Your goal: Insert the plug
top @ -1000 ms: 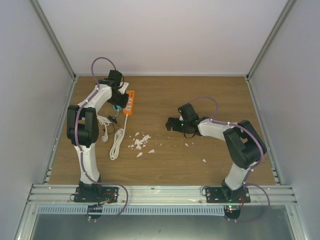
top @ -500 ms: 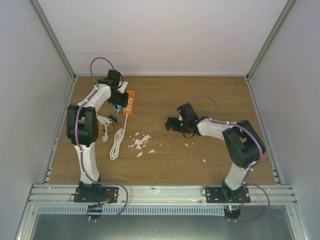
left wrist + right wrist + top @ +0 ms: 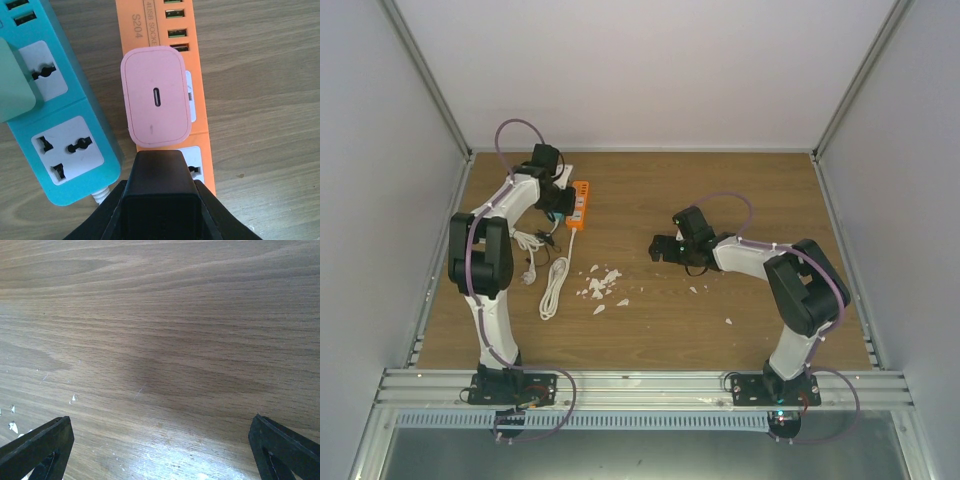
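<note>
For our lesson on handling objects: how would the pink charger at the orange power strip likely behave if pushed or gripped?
The pink charger looks like a rigid moulded block, so it should keep its shape. Its smooth face and rounded corners may make it slippery to grip. It sits over the orange power strip; if its pins are in, a sideways push would probably drag both.

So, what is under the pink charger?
The pink charger sits on the orange power strip, over a white socket whose edge shows at its right. Its pins and the socket holes are covered, so how deep it sits cannot be seen.
</note>
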Available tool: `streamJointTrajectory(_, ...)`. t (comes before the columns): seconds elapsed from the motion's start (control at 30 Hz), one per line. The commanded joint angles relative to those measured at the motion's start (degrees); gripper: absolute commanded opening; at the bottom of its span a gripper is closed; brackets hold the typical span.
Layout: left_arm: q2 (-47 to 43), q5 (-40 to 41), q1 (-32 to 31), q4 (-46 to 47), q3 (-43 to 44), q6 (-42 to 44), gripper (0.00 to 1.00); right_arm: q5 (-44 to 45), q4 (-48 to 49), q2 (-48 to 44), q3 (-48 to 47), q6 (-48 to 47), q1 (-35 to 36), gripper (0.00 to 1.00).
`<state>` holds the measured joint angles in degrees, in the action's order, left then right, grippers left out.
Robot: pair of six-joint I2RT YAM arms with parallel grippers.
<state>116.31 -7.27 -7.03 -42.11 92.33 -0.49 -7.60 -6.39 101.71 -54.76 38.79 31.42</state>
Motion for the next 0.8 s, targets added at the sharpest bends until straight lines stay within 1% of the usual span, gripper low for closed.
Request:
streamJointTrajectory(0.0, 0.6, 0.3, 0.7, -3.8, -5.3, -1.6, 0.0, -0.3, -1.5, 1.4, -0.9, -0.7, 0.5, 0.98)
streamJointTrajectory(0.2, 0.2, 0.9, 0.7, -5.1, -4.9, -1.6, 0.0, -0.2, -1.9, 0.8, -1.0, -0.9, 0.6, 0.98)
streamJointTrajectory(0.5, -0.9, 2.1, 0.8, -9.2, -1.3, -1.8, 0.0, -0.2, -2.0, 0.7, -1.1, -1.0, 0.6, 0.98)
streamJointTrajectory(0.77, -1.0, 2.5, 0.7, -6.8, -3.2, -2.4, 0.0, -0.1, -2.1, 0.9, -1.3, -1.0, 0.6, 0.98)
